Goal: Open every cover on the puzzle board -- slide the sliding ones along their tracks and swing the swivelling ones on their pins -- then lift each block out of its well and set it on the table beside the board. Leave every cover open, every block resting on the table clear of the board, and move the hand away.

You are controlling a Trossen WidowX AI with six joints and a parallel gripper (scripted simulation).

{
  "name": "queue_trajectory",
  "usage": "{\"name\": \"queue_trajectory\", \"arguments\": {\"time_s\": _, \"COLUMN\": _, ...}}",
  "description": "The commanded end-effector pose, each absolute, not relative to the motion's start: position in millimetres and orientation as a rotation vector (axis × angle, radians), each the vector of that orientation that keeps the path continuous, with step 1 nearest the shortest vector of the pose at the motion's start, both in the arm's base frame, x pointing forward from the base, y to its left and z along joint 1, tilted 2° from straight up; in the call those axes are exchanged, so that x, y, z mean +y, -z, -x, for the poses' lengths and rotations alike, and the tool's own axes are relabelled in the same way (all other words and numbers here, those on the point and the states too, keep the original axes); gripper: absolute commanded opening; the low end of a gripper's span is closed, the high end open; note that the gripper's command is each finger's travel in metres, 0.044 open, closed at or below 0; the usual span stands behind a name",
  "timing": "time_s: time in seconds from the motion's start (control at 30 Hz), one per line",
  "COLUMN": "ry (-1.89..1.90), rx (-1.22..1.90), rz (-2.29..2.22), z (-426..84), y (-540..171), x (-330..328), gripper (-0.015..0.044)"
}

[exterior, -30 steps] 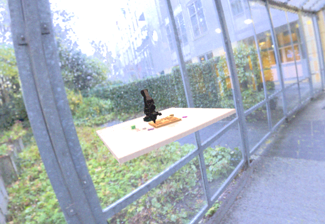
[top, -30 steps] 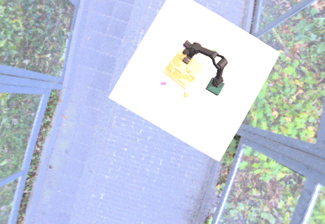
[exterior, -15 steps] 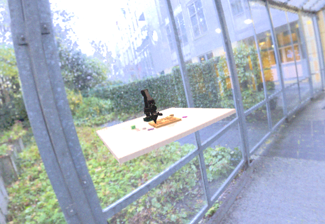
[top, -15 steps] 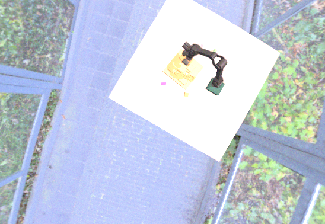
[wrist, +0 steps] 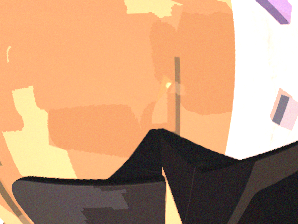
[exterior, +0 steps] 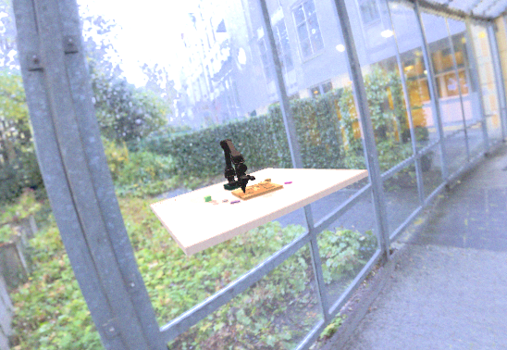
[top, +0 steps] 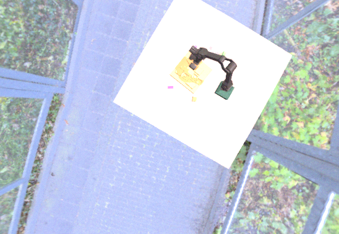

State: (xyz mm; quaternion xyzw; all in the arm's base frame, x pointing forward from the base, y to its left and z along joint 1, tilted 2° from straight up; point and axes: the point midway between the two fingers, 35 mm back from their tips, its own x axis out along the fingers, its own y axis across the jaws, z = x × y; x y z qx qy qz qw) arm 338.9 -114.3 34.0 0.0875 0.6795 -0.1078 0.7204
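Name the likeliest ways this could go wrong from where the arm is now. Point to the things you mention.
The gripper [top: 193,66] [exterior: 244,192] is shut with nothing in it, low over the puzzle board [top: 202,69] [exterior: 259,192] [wrist: 90,60]; pressing down further might scrape or shove the board.

A purple block [exterior: 235,202] [wrist: 277,10] and a pink one [wrist: 288,112] lie near the board's edge, so a low sideways sweep past it could knock them.

Glazed metal walkway [exterior: 358,75], hedge [exterior: 222,144], pale building [exterior: 296,29]

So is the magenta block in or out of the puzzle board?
Out: the magenta block lies on the table, apart from the board.
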Motion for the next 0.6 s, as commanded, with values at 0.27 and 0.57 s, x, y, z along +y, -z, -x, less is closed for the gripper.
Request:
{"name": "queue_trajectory", "arguments": {"time_s": 0.27, "ry": 0.229, "rx": 1.497, "rz": -0.199, "z": -342.7, "y": -35.0, "x": -96.4, "gripper": 0.0}}
{"name": "queue_trajectory", "arguments": {"time_s": 0.57, "ry": 0.229, "rx": 1.497, "rz": -0.199, "z": -346.6, "y": -35.1, "x": -89.3, "gripper": 0.0}}
